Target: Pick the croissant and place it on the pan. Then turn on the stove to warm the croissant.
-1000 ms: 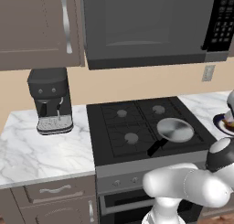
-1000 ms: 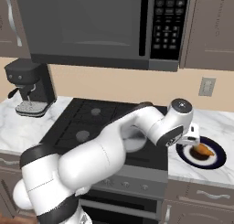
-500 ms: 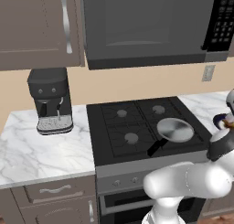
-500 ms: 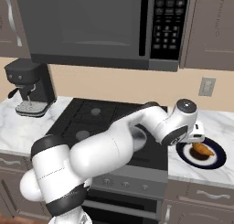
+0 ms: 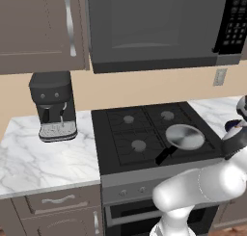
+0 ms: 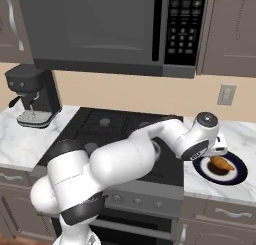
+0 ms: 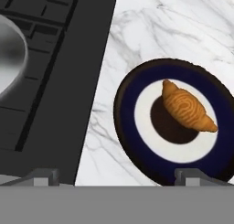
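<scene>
We find the gripper [image 7: 116, 175] open and empty above the plate [image 7: 125, 127]. The croissant [image 7: 188, 106] lies on that plate, on the marble counter [image 7: 151, 31] beside the stove [image 7: 55, 81]. The pan [image 5: 185, 136] sits on the stove's front right burner.

Flat, even rendered light fills the kitchen, with no visible lamp and only faint shadows. The pan [image 5: 184, 136] shows a soft grey sheen rather than hard glare. Both base views look soft and low in detail; the croissant [image 7: 188, 107] in the hand view reads sharper.
</scene>
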Motion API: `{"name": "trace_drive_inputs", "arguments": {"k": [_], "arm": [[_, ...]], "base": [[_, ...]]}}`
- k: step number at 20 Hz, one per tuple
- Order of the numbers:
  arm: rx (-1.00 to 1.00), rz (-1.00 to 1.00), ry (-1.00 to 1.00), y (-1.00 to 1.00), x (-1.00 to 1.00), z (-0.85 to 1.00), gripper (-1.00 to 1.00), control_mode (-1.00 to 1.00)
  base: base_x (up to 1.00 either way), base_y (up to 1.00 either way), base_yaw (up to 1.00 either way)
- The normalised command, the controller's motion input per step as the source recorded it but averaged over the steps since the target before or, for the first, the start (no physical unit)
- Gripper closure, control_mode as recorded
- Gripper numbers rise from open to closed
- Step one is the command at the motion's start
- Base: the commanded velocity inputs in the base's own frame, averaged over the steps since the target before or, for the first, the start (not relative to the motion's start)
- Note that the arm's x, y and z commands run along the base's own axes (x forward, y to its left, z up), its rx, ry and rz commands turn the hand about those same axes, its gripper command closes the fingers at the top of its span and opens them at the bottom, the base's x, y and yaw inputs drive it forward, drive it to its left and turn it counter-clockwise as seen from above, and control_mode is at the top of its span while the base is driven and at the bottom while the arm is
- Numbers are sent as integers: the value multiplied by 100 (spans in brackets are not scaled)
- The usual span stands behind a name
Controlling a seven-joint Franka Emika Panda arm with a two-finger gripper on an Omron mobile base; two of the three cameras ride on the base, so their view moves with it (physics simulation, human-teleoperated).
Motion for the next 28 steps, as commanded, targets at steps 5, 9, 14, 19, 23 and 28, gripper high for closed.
{"name": "trace_drive_inputs", "arguments": {"k": [5,9,14,19,23,28], "arm": [[-2,4,0,-26,5,-13,-100,-100],[0,8,0,-22,4,-15,-100,-100],[-1,10,0,-13,13,-11,-100,-100],[-3,9,0,-3,19,-2,-100,-100],[-4,0,1,-1,12,-4,-100,-100],[-3,0,6,0,3,-11,-100,-100]], "base": [[0,0,0],[0,0,0],[0,0,0],[0,0,0],[0,0,0],[0,0,0]]}}
